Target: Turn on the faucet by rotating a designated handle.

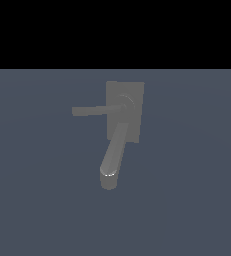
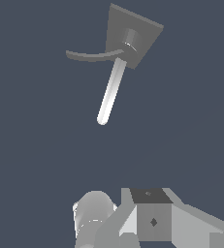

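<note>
Exterior view: the faucet sits on the grey-blue surface just right of centre. From its round hub the thin handle points to 9 o'clock and the thick spout to 7 o'clock. No gripper is visible here. Wrist view: gripper state cannot be told

Dim, flat light over both views, no cast shadows anywhere around the faucet. A small bright glint sits on its spout tip; in the wrist view the spout glows pale. Edges look soft and low-resolution. Pure black band above the faucet in the exterior view.
</note>
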